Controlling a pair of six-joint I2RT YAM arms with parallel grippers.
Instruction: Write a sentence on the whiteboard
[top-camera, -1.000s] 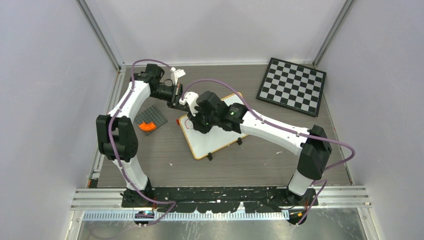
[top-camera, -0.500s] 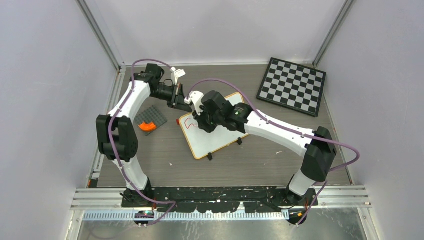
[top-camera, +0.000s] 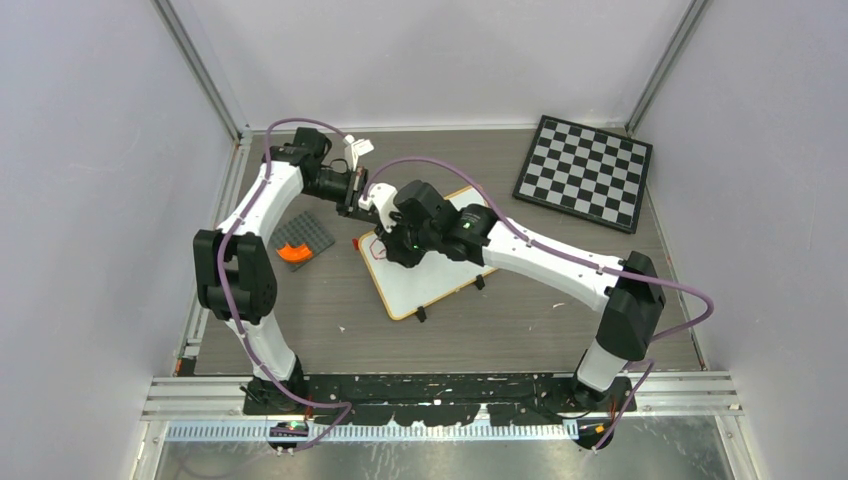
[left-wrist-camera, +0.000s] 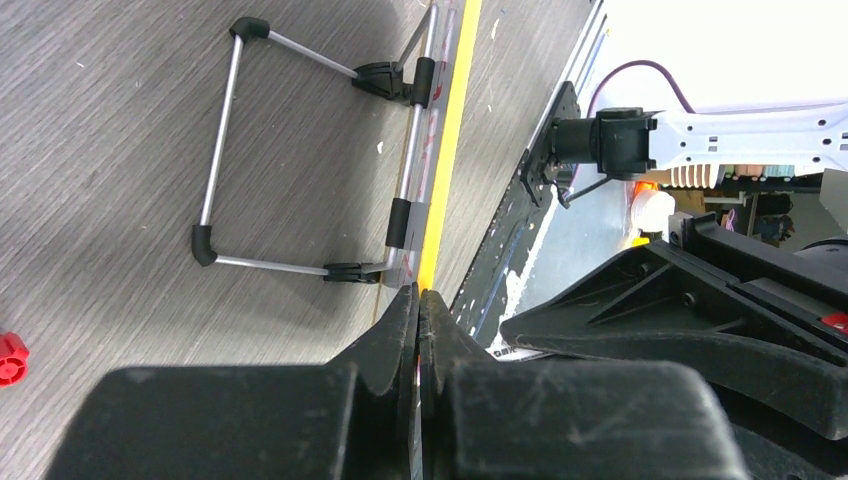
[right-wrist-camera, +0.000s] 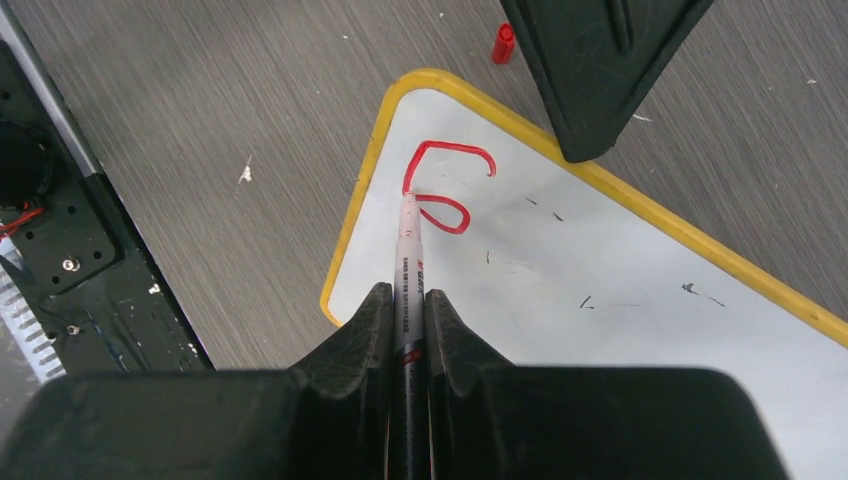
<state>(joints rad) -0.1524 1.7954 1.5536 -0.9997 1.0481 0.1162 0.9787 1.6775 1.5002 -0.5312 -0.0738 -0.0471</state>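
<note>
The whiteboard (top-camera: 432, 278), white with a yellow-orange rim, lies tilted at mid-table. My right gripper (right-wrist-camera: 405, 296) is shut on a red marker (right-wrist-camera: 409, 255). The marker's tip touches the board (right-wrist-camera: 600, 290) near its corner. There the sentence (right-wrist-camera: 446, 184) is only one red looping stroke, which the top view shows as a small red mark (top-camera: 376, 247). My left gripper (left-wrist-camera: 418, 292) is shut on the board's yellow rim (left-wrist-camera: 446, 170), seen edge-on, at the far left corner (top-camera: 352, 196).
The board's wire stand (left-wrist-camera: 222, 160) rests on the wood-grain table. A red marker cap (right-wrist-camera: 503, 42) lies beyond the board's corner. A checkered board (top-camera: 585, 172) sits at the back right. A dark grey and orange block (top-camera: 298, 240) lies left of the whiteboard.
The right gripper swung the marker right and back to the left, and the red stroke gained a closed lower loop. The left gripper stayed clamped on the rim.
</note>
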